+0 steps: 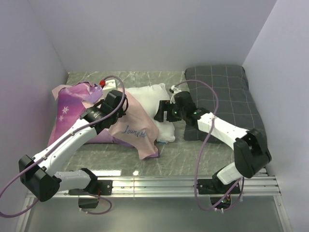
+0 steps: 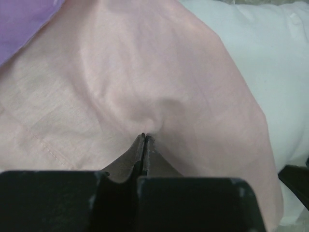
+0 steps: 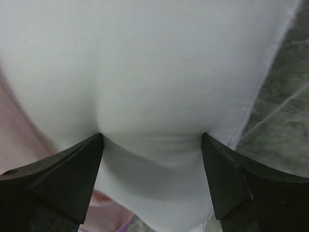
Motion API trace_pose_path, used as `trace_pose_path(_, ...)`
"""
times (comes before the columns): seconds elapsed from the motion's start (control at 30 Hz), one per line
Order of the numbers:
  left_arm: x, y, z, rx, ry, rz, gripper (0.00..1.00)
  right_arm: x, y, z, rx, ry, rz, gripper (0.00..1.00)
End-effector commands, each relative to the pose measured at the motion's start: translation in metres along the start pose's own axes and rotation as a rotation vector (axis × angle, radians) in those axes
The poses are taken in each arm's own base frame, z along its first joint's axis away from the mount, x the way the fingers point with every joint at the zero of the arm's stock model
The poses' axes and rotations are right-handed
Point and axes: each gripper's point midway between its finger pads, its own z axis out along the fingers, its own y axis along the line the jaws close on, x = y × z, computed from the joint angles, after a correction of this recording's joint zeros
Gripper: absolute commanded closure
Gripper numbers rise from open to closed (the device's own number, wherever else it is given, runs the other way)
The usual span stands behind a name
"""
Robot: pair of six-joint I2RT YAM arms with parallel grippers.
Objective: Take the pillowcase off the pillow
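The soft purple-pink fabric pillowcase [image 1: 72, 104] with white star prints lies crumpled on the left half of the grey marbled desk [image 1: 183, 154], turned partly inside out. Its purple outside shows at the far left, close to the left wall. Its plain pale pink inside drapes over the left part of the plump plain white rectangular pillow [image 1: 145, 94] and runs down toward the near edge, where a bit of blue lettering shows. The pillow's right part lies bare in the middle of the desk. Near it, the dark grey checked pillow [image 1: 227, 96] fills the far right corner. The right arm crosses the gap between the two, so I cannot tell whether they touch.

The left hand [image 2: 144, 137] is fully closed, its two dark fingers pressed flat together with a small fold of the pale pink cloth pinched at their tips. The cloth puckers into that pinch, and creases fan out from it. In the left wrist view the bare white pillow shows beyond the pink cloth on the right, and a strip of purple shows in the top left corner.

The right hand [image 3: 152, 140] stands wide open over the bare end of the pillow. Its dark fingers [image 3: 72, 169] are set well apart, both tips against the white cover, which bulges up between them. In the right wrist view a sliver of pink cloth shows at the left edge and the marbled desk at the right.
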Motion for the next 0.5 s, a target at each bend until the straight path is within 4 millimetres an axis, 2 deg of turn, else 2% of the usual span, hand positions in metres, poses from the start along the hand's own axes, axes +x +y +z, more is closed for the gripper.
trace_pose_path(0.0,-0.014,-0.02,-0.001,0.073,-0.005,0.029,1.0,-0.023,0.032,0.015,-0.132,-0.064,-0.007,0.13)
trace_pose_path(0.03,-0.014,-0.024,-0.002,0.093,0.002,0.036,0.99,-0.021,0.031,0.021,-0.127,-0.052,0.004,0.17)
trace_pose_path(0.07,-0.015,-0.036,-0.008,0.155,0.023,0.039,0.9,-0.019,0.03,0.025,-0.122,-0.042,0.016,0.25)
trace_pose_path(0.1,-0.018,-0.041,-0.013,0.192,0.021,0.052,0.78,-0.013,0.026,0.029,-0.114,-0.022,0.041,0.57)
trace_pose_path(0.13,-0.021,-0.05,-0.02,0.231,0.019,0.058,0.64,-0.017,0.027,0.03,-0.121,-0.044,0.056,0.76)
trace_pose_path(0.17,-0.024,-0.052,-0.026,0.235,0.01,0.049,0.43,-0.021,0.03,0.029,-0.136,-0.073,0.069,0.98)
trace_pose_path(0.2,-0.02,-0.049,-0.03,0.211,0.023,0.063,0.36,-0.017,0.028,0.028,-0.131,-0.071,0.096,1.0)
trace_pose_path(0.23,-0.02,-0.059,-0.042,0.225,0.014,0.077,0.3,-0.022,0.031,0.024,-0.133,-0.093,0.1,1.0)
trace_pose_path(0.27,-0.016,-0.059,-0.048,0.205,0.018,0.076,0.24,-0.025,0.031,0.022,-0.131,-0.107,0.108,1.0)
trace_pose_path(0.3,-0.012,-0.05,-0.05,0.134,0.007,0.11,0.23,-0.027,0.029,0.021,-0.118,-0.117,0.122,1.0)
trace_pose_path(0.33,-0.005,-0.062,-0.064,0.163,0.007,0.143,0.21,-0.033,0.028,0.017,-0.101,-0.141,0.124,1.0)
trace_pose_path(0.4,0.01,-0.066,-0.074,0.14,0.008,0.174,0.18,-0.038,0.031,0.013,-0.102,-0.149,0.129,1.0)
trace_pose_path(0.47,0.027,-0.066,-0.071,0.114,0.024,0.179,0.16,-0.042,0.037,0.009,-0.118,-0.158,0.129,1.0)
